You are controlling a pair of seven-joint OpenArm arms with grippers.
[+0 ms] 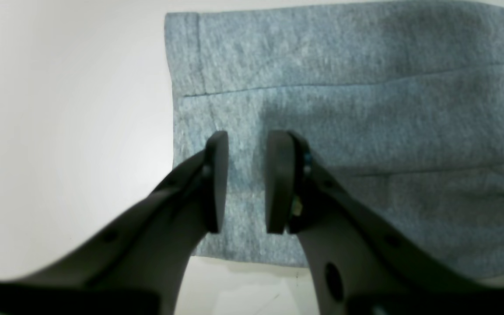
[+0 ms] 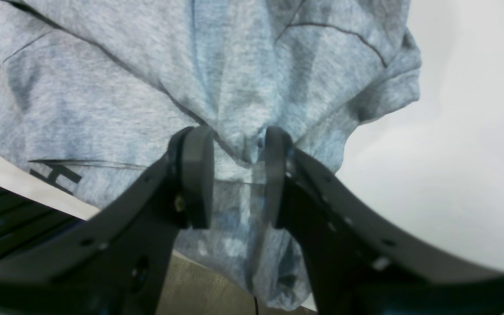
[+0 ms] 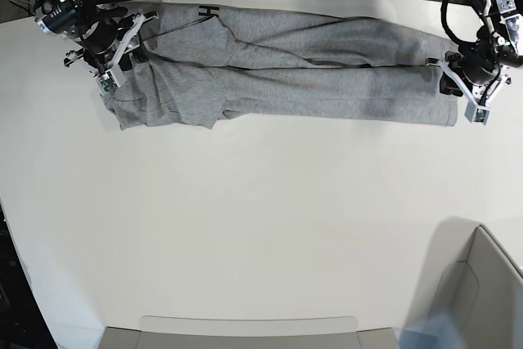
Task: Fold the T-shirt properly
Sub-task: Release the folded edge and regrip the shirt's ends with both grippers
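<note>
The white worktop (image 3: 261,226) carries the T-shirt (image 3: 286,71), stretched in a long folded band along its far edge. The right gripper (image 2: 234,175) has its jaws part open and empty above bunched fabric at one end; the left gripper (image 1: 246,181) hangs released over the hemmed end.

We see the left gripper (image 1: 246,181) as two long dark grey fingers, each ending in a flat black pad (image 1: 218,179) with rounded corners — small round holes dot the finger arms. The right gripper (image 2: 234,177) is built alike (pale specks mark its screw holes, and a brass-coloured screw sits beside one pad). From the base view, both wrists carry white bracket pieces over black housings, with black cables trailing off behind them.
</note>
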